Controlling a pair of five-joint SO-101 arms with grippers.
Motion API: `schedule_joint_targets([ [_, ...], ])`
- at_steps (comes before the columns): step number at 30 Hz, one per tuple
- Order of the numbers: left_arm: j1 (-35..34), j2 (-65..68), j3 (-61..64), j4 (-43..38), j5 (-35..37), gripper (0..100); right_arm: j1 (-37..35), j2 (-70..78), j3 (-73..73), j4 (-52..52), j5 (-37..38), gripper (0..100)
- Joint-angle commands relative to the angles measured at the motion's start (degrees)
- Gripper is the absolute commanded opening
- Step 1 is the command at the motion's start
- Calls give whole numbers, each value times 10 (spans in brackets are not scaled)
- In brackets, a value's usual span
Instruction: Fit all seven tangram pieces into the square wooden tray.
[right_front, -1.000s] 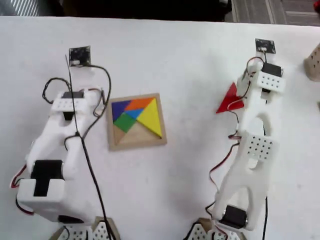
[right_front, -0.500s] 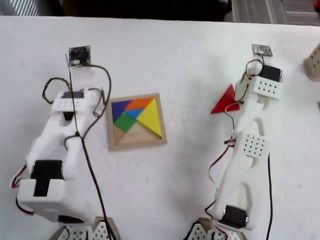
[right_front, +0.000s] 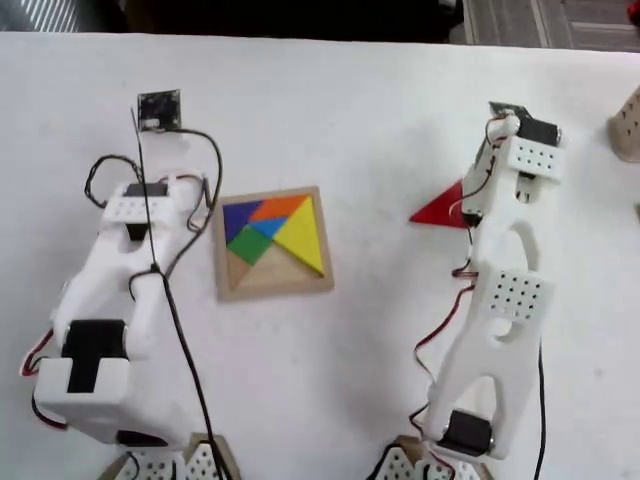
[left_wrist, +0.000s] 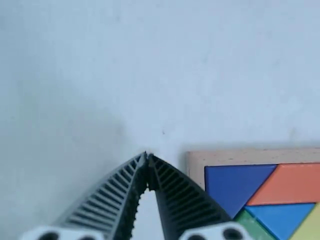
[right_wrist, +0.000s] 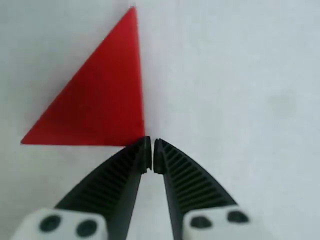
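Observation:
The square wooden tray (right_front: 274, 288) lies left of the table's centre. It holds blue, orange, yellow, green and light-blue pieces (right_front: 272, 226), with bare wood along its near side. The red triangle (right_front: 438, 209) lies flat on the table to the right. My right gripper (right_wrist: 151, 146) is shut and empty, its tips touching one corner of the red triangle (right_wrist: 97, 97). The right arm's wrist (right_front: 525, 160) hangs just right of that piece. My left gripper (left_wrist: 147, 160) is shut on nothing, just off the tray's far left corner (left_wrist: 196, 161). The left arm (right_front: 130, 215) stands left of the tray.
A tan perforated object (right_front: 627, 125) stands at the right edge. Cables (right_front: 175, 300) trail along the left arm, and red wires (right_front: 445, 320) along the right arm. Open white table lies between the tray and the red triangle.
The red triangle has slid left and turned, pushed by the right gripper, whose wrist swung to the left. The left arm and the tray have not moved.

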Motion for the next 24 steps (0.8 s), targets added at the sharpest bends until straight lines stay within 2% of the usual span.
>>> schedule_joint_targets([
  [1,0,-3,-26,-11,1,24,-15,-83,47,-18,-8,18],
  [8,0,-3,-26,-10,1,24,-21,-85,47,-16,-10,18],
  [11,0,-3,-26,-9,1,24,-20,-92,20,-49,-4,18],
  [19,-2,-3,-26,-7,1,24,-43,-45,-51,-204,128,18],
  [24,-2,-3,-25,-7,0,24,-44,-9,-51,-241,153,18],
])
